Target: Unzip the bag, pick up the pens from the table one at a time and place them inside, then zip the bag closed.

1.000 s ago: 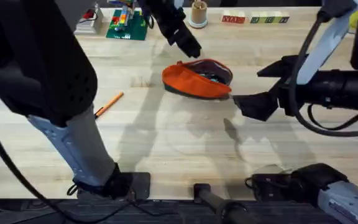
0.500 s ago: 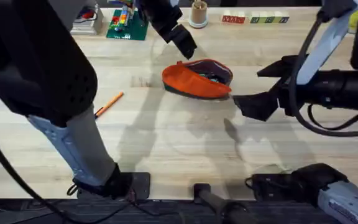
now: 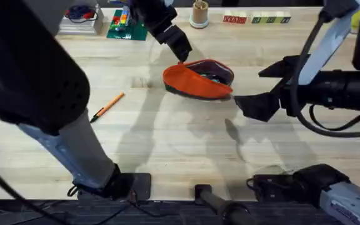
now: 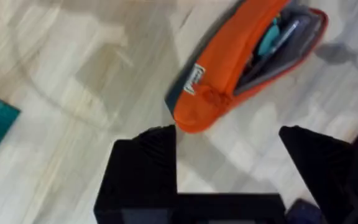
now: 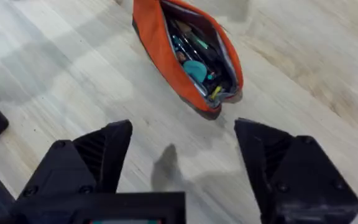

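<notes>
Nearest me on the table [image 3: 186, 144]: one orange pen [image 3: 107, 104], loose, lying at an angle, well apart from the bag and toward my left side. So I judge we're mid pen-loading; bag's unzipped w/ stuff already in it, this pen not yet in.

Right gripper [image 3: 245, 87] next out: jaws wide open, holding nothing, parked just beside the right end of the bag [image 3: 198, 80], well above the table, not touching it as far as I can tell. From the right wrist view the bag [image 5: 188, 53] sits ahead of the open fingers, mouth gaping, teal and dark items visible inside.

Farther: left gripper [image 3: 181, 50] open too, empty, hovering at the bag's far-left end. Left wrist view has the bag's closed end [image 4: 197, 106] just ahead of the fingertips [image 4: 157, 140].

Next move, imo: left arm needs to swing out toward the orange pen, line jaws across its shaft, pinch, then carry it to the open mouth. Right could steady the bag. Zip comes after.

Far edge: green baseplate [image 3: 127, 28], not ours.
</notes>
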Robot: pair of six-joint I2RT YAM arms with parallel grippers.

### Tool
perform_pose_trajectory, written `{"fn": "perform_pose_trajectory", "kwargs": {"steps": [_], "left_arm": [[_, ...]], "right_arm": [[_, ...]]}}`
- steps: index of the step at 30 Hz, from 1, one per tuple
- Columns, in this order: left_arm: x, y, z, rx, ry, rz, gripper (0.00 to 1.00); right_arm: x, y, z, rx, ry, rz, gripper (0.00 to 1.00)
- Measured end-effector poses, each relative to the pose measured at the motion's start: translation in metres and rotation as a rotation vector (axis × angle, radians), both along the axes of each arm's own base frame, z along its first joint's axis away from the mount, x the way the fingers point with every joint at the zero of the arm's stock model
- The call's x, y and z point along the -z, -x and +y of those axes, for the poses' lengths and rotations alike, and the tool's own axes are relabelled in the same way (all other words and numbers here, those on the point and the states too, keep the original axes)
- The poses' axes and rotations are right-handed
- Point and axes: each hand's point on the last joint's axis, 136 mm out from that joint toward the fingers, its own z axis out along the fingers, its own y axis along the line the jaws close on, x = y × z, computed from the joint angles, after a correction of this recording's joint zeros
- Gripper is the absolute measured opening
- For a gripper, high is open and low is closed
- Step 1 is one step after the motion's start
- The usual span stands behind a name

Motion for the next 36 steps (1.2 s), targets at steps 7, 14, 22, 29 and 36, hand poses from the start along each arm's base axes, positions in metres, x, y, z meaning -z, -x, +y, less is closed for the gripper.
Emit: {"fn": "perform_pose_trajectory", "kwargs": {"steps": [7,14,22,29,36], "left_arm": [[-0.010,0.022,0.013,-0.013,-0.039,0.055,0.995],[-0.011,0.025,0.031,-0.089,-0.072,0.087,0.995],[-0.037,0.038,0.054,-0.180,-0.072,0.028,0.995],[-0.034,0.052,0.086,-0.348,-0.110,-0.009,0.995],[-0.016,0.078,0.124,-0.565,-0.179,0.006,0.995]], "right_arm": [[0.000,0.000,0.000,0.000,0.000,0.000,0.998],[0.000,0.000,0.000,0.000,0.000,0.000,0.997],[0.000,0.000,0.000,0.000,0.000,0.000,0.998],[0.000,0.000,0.000,0.000,0.000,0.000,0.997],[0.000,0.000,0.000,0.000,0.000,0.000,0.997]]}}
